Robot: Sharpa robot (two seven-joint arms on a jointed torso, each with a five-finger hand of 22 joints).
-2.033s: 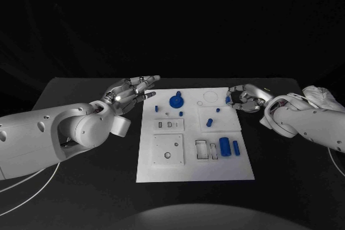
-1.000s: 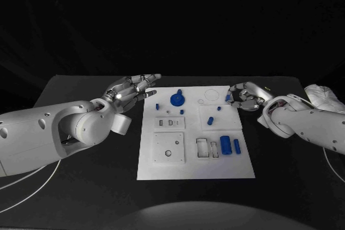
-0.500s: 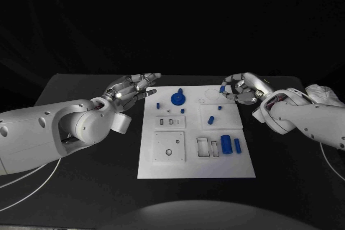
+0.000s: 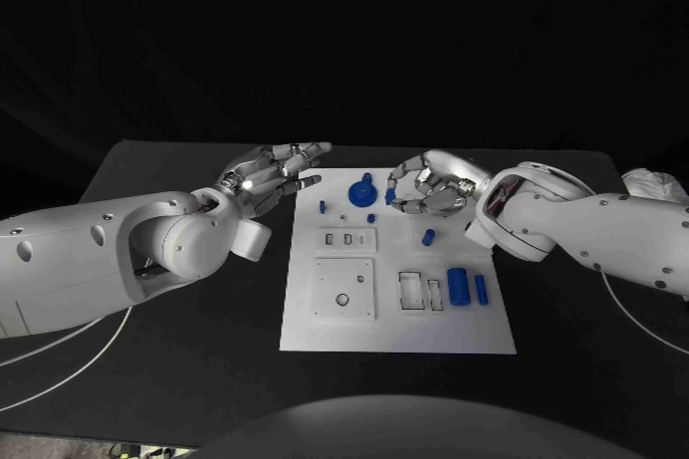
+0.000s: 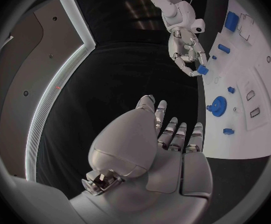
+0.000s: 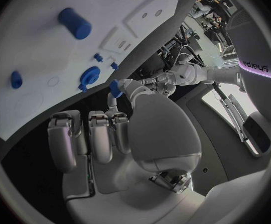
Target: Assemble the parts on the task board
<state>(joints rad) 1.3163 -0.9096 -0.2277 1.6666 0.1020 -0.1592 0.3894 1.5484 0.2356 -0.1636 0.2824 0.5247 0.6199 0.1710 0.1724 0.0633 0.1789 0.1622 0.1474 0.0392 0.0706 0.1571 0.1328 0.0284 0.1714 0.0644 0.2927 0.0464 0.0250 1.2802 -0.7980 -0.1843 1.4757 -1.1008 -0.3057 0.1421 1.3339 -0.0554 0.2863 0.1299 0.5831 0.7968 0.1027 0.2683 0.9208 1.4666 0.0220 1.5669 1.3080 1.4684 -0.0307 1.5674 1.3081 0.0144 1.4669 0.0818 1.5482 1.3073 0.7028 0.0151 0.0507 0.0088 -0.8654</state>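
Robotics lab: black table [image 4: 172,280], white task board [image 4: 395,325] with blue parts, dark backdrop.

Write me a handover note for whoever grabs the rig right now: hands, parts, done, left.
Right hand: over the far end of the white task board, pinching a small blue part in its fingers.
Left hand: open, off the board's far left corner, holding nothing.
On the board: a round blue gear-like disc at the far end, small blue pegs just nearer than it, one short blue cylinder mid-right, a larger blue cylinder and a slim blue bar near right.
Done: one part picked up.
Left: seat that part, then the loose ones; several white recesses look unfilled.
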